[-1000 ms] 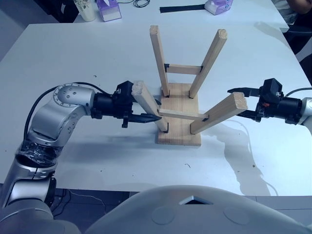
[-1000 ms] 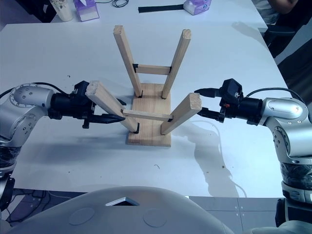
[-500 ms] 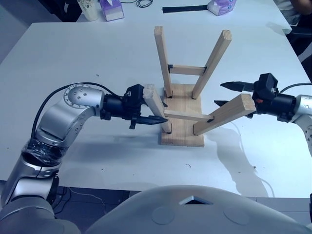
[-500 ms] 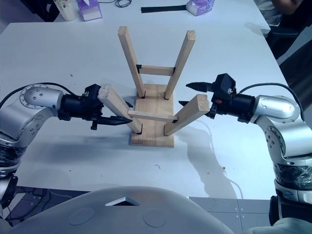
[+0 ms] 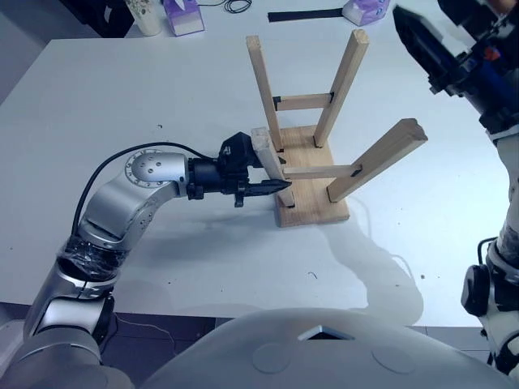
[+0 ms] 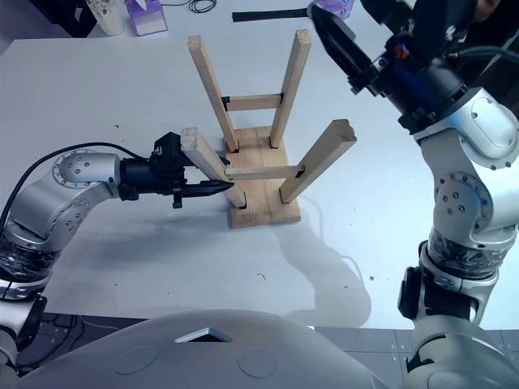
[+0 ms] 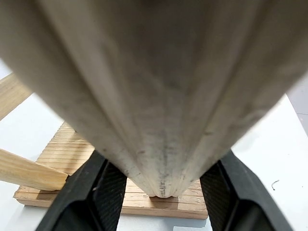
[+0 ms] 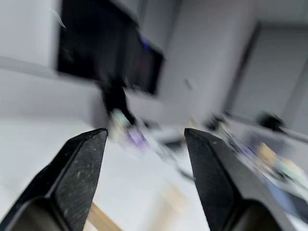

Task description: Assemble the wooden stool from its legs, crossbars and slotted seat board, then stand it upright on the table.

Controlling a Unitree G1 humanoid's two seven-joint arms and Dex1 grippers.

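the wooden stool (image 5: 304, 101) stands upside down mid-bench (image 5: 162, 81), its seat board (image 5: 318, 209) flat and four legs up. from its 9 o'clock the left gripper (image 5: 276, 184) grasps the near-left leg (image 5: 266, 152). the left wrist view has both fingers (image 7: 103, 190) pressed against that leg's sides, the seat board beyond. the right gripper (image 8: 144, 134) hangs raised at the stool's 2 o'clock, fingers spread, grasping nothing.

Bare pale wood stool (image 5: 304, 158), grain showing; smooth matt white surface (image 5: 122, 97); matt black, finely textured fingers (image 7: 103, 192).
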